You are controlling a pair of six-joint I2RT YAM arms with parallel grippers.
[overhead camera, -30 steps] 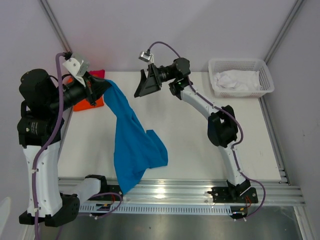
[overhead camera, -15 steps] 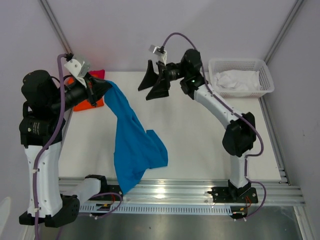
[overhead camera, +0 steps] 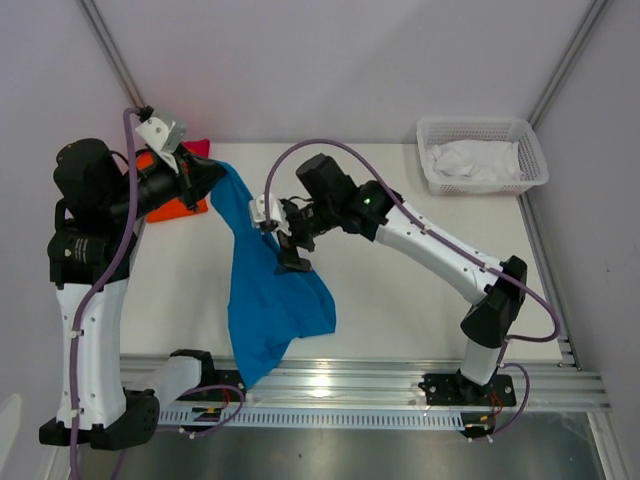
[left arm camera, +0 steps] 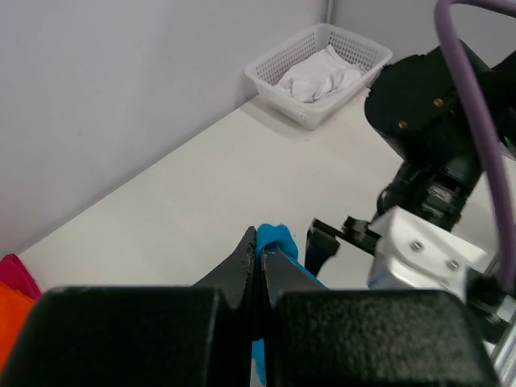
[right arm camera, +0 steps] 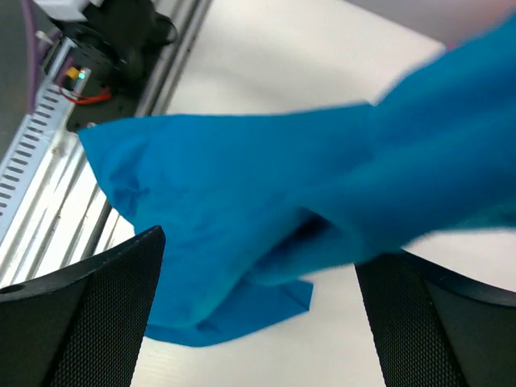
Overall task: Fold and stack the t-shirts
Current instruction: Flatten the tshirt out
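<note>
Top view: left fingers [overhead camera: 206,172] clenched on the upper end of the blue t-shirt [overhead camera: 262,300], holding it raised above the far-left part of the worktop [overhead camera: 400,300]. The cloth hangs down in a long drape; its lower part lies bunched on the worktop, one end reaching over the near edge onto the metal rail [overhead camera: 400,382]. Right fingers [overhead camera: 293,264] spread wide, over the middle of the drape; whether they touch the cloth cannot be told. Orange t-shirt [overhead camera: 165,208] lies at the far-left corner under the left arm, with the pinkish-red t-shirt [overhead camera: 197,147] just behind it. White basket [overhead camera: 482,127] at the far-right corner, white cloth [overhead camera: 470,162] inside. Left wrist view: left fingers [left arm camera: 242,270] pressed together with a tuft of blue t-shirt [left arm camera: 276,239] pinched between them; the right arm [left arm camera: 435,121] close on the right; basket [left arm camera: 310,114] beyond; slivers of the orange t-shirt [left arm camera: 10,322] and pinkish-red t-shirt [left arm camera: 18,274] at the left edge. Right wrist view: right fingers [right arm camera: 89,314] released, standing wide apart, the blue t-shirt [right arm camera: 242,177] filling the view between and beyond them, blurred at upper right.
</note>
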